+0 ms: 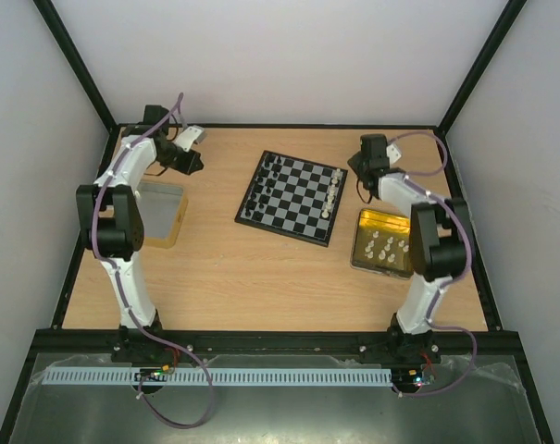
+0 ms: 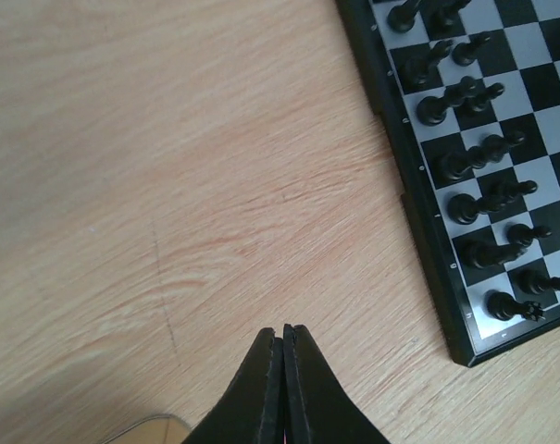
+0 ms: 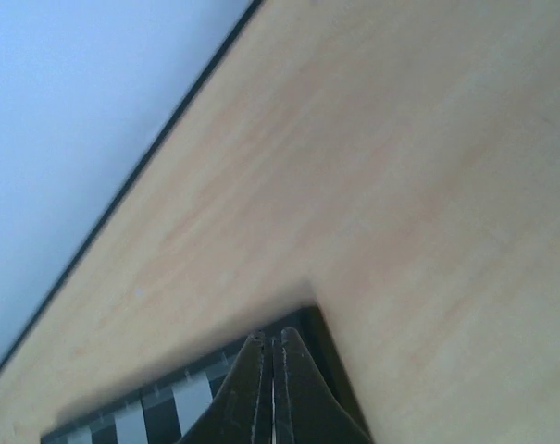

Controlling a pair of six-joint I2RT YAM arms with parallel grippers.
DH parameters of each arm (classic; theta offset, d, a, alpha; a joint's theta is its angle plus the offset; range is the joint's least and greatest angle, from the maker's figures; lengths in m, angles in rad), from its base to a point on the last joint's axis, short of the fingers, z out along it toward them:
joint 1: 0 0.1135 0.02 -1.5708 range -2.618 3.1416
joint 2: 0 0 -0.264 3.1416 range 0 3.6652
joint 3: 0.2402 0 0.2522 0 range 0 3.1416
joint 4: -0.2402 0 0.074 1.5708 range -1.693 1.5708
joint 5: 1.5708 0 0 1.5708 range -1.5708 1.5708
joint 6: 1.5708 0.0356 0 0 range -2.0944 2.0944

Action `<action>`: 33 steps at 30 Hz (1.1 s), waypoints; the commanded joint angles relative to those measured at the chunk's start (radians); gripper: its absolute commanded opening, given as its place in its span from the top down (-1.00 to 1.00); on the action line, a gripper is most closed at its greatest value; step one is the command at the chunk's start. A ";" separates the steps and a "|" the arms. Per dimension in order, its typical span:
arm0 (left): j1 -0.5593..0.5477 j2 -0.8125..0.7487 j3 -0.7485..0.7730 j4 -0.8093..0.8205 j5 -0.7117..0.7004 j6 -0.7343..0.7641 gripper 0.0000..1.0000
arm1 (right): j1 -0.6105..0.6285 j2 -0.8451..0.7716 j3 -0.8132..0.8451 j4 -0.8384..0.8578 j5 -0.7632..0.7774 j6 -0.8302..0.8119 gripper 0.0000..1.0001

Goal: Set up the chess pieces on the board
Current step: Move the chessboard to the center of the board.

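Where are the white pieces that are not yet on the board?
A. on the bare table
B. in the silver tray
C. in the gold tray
C: the white pieces still off the board stand inside the gold tray, to the right of it.

The right gripper [image 3: 272,340] comes up from the bottom edge, its two dark fingers [image 3: 247,393] pressed together with only a hairline slit between them. Beneath the tips lies one corner of the board [image 3: 168,407], its black rim and a few black and silver checks running off to the left of the fingers. Light wooden table [image 3: 418,185] spreads ahead and to the right; far ahead-left a thin black edge strip [image 3: 122,195] borders a pale wall [image 3: 67,92]
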 commanded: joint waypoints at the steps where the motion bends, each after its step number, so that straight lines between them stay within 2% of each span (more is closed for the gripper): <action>1: 0.034 0.062 0.031 -0.004 0.133 -0.050 0.95 | -0.061 0.216 0.225 -0.033 -0.105 0.000 0.96; 9: 0.043 0.158 0.067 -0.061 0.294 -0.065 0.95 | -0.152 0.486 0.509 -0.082 -0.314 -0.001 0.96; 15: 0.034 0.209 0.081 -0.097 0.376 -0.062 0.95 | -0.188 0.531 0.528 -0.065 -0.379 -0.005 0.96; 26: -0.023 0.288 0.027 -0.008 0.239 -0.124 0.95 | -0.193 0.636 0.599 -0.101 -0.485 -0.059 0.96; 33: -0.040 0.330 0.030 -0.013 0.224 -0.134 0.95 | -0.193 0.671 0.626 -0.128 -0.523 -0.079 0.96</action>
